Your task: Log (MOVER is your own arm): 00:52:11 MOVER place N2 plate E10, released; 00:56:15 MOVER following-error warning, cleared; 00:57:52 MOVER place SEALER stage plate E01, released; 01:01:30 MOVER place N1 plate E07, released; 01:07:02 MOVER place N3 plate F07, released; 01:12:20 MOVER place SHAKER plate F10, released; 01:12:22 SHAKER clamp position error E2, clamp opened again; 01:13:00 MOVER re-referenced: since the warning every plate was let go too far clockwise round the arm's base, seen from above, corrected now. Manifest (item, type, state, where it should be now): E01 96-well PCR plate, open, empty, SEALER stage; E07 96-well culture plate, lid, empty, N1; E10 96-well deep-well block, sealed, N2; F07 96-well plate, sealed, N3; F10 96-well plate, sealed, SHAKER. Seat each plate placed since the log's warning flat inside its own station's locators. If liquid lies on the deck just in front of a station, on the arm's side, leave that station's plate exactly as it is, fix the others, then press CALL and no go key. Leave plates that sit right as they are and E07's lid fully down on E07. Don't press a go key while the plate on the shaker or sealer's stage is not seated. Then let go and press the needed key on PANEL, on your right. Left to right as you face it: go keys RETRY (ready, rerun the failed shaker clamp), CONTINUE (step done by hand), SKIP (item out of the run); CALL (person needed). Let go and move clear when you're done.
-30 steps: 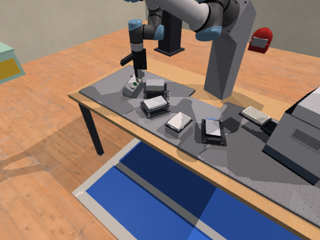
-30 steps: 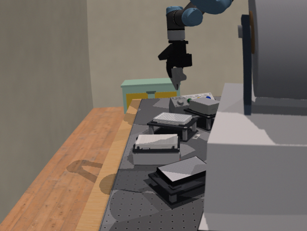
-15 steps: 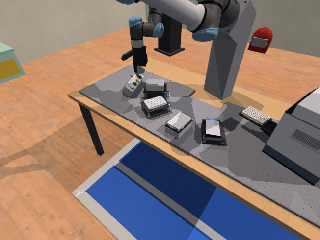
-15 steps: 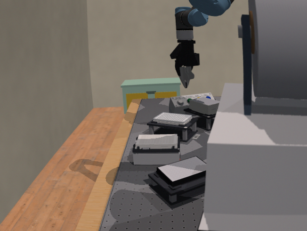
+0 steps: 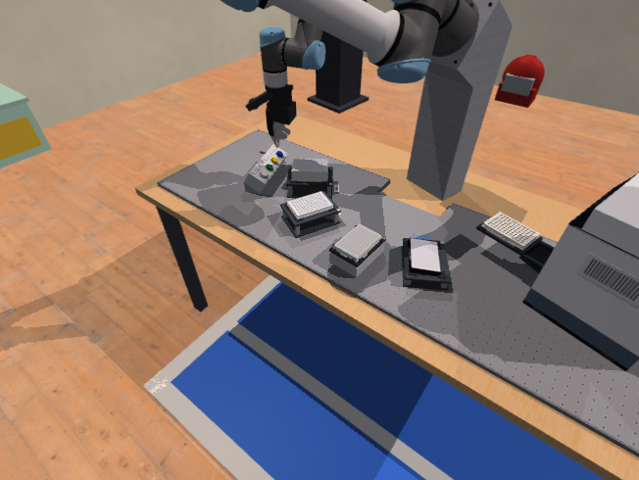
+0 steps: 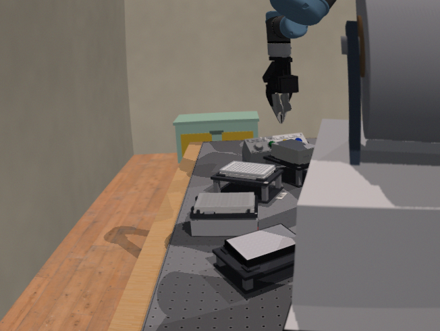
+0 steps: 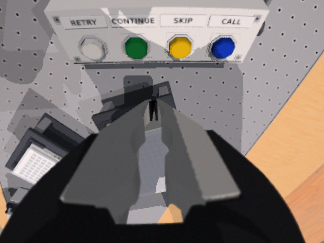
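Observation:
My gripper (image 5: 277,137) is shut and empty. It hangs a little above the PANEL (image 5: 266,169) without touching it. In the wrist view the fingertips point at the grey deck just below the key row, between green CONTINUE (image 7: 136,47) and yellow SKIP (image 7: 180,47). White RETRY (image 7: 91,47) is at the left and blue CALL (image 7: 223,47) at the right. The lidded culture plate (image 5: 310,205) sits on its raised nest. The sealed plate on the shaker (image 5: 356,242) looks level. The sealed plate on the black nest (image 5: 424,255) looks tilted in the exterior view (image 6: 261,245). The PCR plate (image 5: 510,229) lies on the sealer stage.
The grey deep-well block (image 5: 310,169) stands right beside the PANEL. A small blue patch (image 5: 422,237) shows at the black nest's arm-side edge. The sealer body (image 5: 594,278) fills the right end. The arm's pedestal (image 5: 449,119) stands behind the deck.

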Tool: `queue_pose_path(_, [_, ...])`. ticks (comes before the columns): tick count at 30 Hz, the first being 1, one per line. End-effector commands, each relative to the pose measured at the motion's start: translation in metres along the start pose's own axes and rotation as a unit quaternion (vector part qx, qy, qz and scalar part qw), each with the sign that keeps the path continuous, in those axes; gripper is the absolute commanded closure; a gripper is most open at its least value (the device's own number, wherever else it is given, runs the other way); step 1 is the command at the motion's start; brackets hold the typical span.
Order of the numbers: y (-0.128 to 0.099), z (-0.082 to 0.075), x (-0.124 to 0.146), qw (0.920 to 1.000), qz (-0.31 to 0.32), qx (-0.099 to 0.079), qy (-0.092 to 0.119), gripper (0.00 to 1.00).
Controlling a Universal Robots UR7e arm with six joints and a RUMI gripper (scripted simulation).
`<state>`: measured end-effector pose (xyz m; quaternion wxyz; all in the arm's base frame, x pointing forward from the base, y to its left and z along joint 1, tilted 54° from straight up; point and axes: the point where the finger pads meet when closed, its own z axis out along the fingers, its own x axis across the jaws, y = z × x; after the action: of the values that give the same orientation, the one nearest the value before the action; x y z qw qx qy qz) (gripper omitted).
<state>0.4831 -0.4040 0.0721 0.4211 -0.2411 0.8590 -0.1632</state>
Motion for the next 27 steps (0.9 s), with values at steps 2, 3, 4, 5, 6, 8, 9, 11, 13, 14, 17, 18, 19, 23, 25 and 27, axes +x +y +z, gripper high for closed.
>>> queue_pose_path(2, [-0.01,0.0,0.028,1.0,0.001,0.0,0.0,1.0])
queue_pose_path(3, [-0.011,0.0,0.033,1.0,0.001,0.0,0.0,1.0])
queue_pose_path(4, [-0.013,0.0,0.038,1.0,0.001,0.0,0.0,1.0])
queue_pose_path(5, [-0.014,0.0,0.043,1.0,0.001,0.0,0.0,1.0])
queue_pose_path(6, [-0.016,0.0,0.047,1.0,0.001,0.0,0.0,1.0])
queue_pose_path(8, [-0.017,0.0,0.052,1.0,0.001,0.0,0.0,1.0])
queue_pose_path(9, [-0.017,0.0,0.052,1.0,0.001,0.0,0.0,1.0])
queue_pose_path(11, [-0.02,0.0,0.062,1.0,0.001,0.0,0.0,1.0])
queue_pose_path(13, [-0.023,0.0,0.071,1.0,0.001,0.0,0.0,1.0])
queue_pose_path(14, [-0.025,0.0,0.076,1.0,0.001,0.0,0.0,1.0])
queue_pose_path(17, [-0.026,0.0,0.08,1.0,0.001,0.0,0.0,1.0])
queue_pose_path(18, [-0.026,0.0,0.08,1.0,0.001,0.0,0.0,1.0])
queue_pose_path(19, [-0.026,0.0,0.08,1.0,0.001,0.0,0.0,1.0])
queue_pose_path(23, [-0.026,0.0,0.08,1.0,0.001,0.0,0.0,1.0])
queue_pose_path(25, [-0.026,0.0,0.08,1.0,0.001,0.0,0.0,1.0])
queue_pose_path(27, [-0.026,0.0,0.08,1.0,0.001,0.0,0.0,1.0])
